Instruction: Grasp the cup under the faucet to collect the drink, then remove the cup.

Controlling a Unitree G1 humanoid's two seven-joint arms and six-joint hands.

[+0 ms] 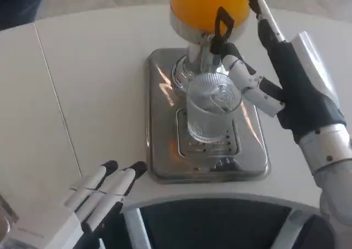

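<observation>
The clear ribbed cup [213,109] is standing upright on the dispenser's steel drip tray [165,128], right below the black faucet lever [223,26] and the orange drink tank [209,4]. The right hand [286,78] is above the cup, to its right, with its fingers [250,84] apart (nothing clamped). The left hand [93,197] is held above the tabletop [93,84] near the tray's front corner, fingers straight together.

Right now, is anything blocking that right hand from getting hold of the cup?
Nothing visible does. The right hand is up to the right of the clear cup on the steel tray, fingers well above its rim. The black tap lever sits above the cup, not between them.
</observation>
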